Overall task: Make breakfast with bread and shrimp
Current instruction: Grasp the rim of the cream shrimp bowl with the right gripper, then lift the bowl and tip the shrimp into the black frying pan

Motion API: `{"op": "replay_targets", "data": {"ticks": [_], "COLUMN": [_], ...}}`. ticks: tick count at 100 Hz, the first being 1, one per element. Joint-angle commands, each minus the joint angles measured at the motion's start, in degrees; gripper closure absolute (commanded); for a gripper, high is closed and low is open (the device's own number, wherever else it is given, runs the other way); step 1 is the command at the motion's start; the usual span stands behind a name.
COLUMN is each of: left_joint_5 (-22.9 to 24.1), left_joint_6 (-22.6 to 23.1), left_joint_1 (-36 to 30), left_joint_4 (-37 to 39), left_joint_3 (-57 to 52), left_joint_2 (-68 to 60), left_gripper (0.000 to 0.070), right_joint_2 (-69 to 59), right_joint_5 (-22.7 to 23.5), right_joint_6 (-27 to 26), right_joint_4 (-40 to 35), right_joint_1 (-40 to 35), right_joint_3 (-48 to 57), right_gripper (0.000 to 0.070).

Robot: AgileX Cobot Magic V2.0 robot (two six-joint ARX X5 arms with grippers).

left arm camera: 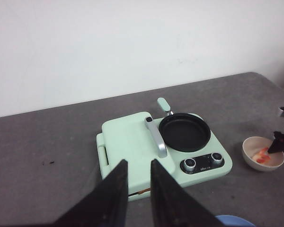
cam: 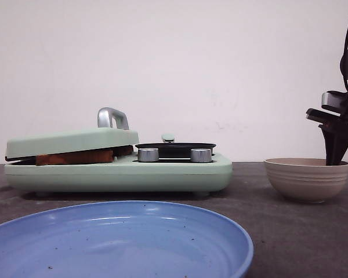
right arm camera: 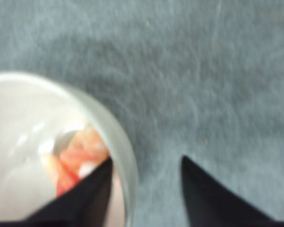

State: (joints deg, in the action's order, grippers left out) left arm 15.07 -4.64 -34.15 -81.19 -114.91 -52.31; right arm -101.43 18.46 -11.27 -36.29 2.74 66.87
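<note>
We see the bread (cam: 74,157) shut under the green maker's lid (cam: 69,141), and the shrimp (right arm camera: 78,158) in the beige bowl (cam: 307,179). Our right gripper (right arm camera: 144,182), far nearer, hangs spread astride the bowl's rim, one finger beside the shrimp. Our left gripper (left arm camera: 138,177) hovers over the maker, fingers slightly parted, holding nothing.

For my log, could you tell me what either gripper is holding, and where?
Nothing: the left gripper hangs open and empty; the right gripper is open, straddling the bowl rim beside the shrimp.
</note>
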Motion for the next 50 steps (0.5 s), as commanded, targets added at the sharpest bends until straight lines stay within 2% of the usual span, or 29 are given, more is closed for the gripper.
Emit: {"op": "replay_targets", "data": {"ticks": [1,11,19,25,41,50], "left_joint_5": [0.1,0.1,0.1,0.1,0.1,0.1], "left_joint_6": [0.8,0.8,0.8,0.8,0.8,0.8], "left_joint_1": [-0.4,-0.4,-0.4,-0.4,-0.4,-0.4], "left_joint_4": [0.8,1.2,1.5,1.7,2.8,2.8], "left_joint_3": [-0.7,0.0,0.3,0.3,0.3,0.3], "left_joint_2": [-0.5,-0.5,-0.5,-0.5,-0.5,-0.5], "left_gripper": [0.0700,0.0700,0.0700,0.0700,0.0700,0.0700], "right_joint_2": [-1.9,-2.5,-3.0,-3.3,-2.6,-0.2], "right_joint_5": [0.2,0.5,1.7,3.6,8.5,8.1], "right_joint_6": [-1.6,-1.8,-1.8,-1.8,-4.0,-6.3], "right_joint_4": [0.9,1.5,1.7,2.2,7.4,11.6], "right_joint_1": [0.0,0.0,0.0,0.0,0.0,-0.9], "right_joint_3": [0.5,0.5,0.5,0.5,0.6,1.3], "right_gripper": [0.0585,0.0659,0.0664,0.0697,0.0697,0.0697]}}
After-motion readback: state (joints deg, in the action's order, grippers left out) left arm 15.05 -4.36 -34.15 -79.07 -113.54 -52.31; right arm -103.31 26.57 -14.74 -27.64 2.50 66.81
